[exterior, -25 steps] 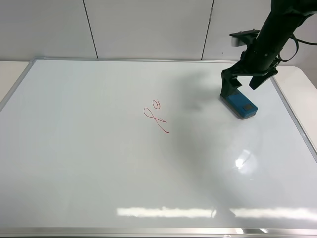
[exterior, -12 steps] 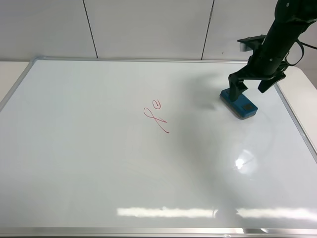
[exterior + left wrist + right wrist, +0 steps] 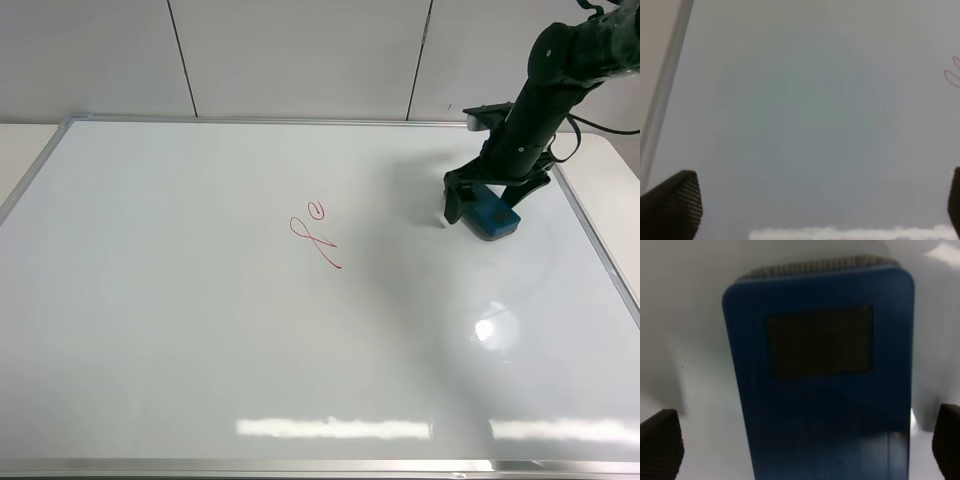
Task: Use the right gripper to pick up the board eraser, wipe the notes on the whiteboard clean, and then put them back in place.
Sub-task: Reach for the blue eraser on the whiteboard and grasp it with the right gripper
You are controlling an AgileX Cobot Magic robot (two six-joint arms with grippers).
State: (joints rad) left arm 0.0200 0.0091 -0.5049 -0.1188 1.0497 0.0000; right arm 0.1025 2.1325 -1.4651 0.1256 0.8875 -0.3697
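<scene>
The teal-blue board eraser (image 3: 494,216) lies on the whiteboard (image 3: 200,330) near its far right side. My right gripper (image 3: 490,197) is low over it and open, with one finger on each side of the block. In the right wrist view the eraser (image 3: 820,380) fills the middle with a dark patch on top, and the fingertips (image 3: 660,445) stand apart at both sides. The red notes (image 3: 318,238) sit mid-board, left of the eraser. My left gripper (image 3: 812,210) is open and empty above the board, and the notes (image 3: 952,75) show at the edge of its view.
The whiteboard's silver frame (image 3: 590,225) runs close to the right of the eraser. Its left frame shows in the left wrist view (image 3: 665,85). A white panelled wall (image 3: 300,50) stands behind the board. The left arm does not show in the exterior view.
My right gripper has swung and come down over the eraser, so its fingers now straddle the block. The eraser and the notes have not moved.
</scene>
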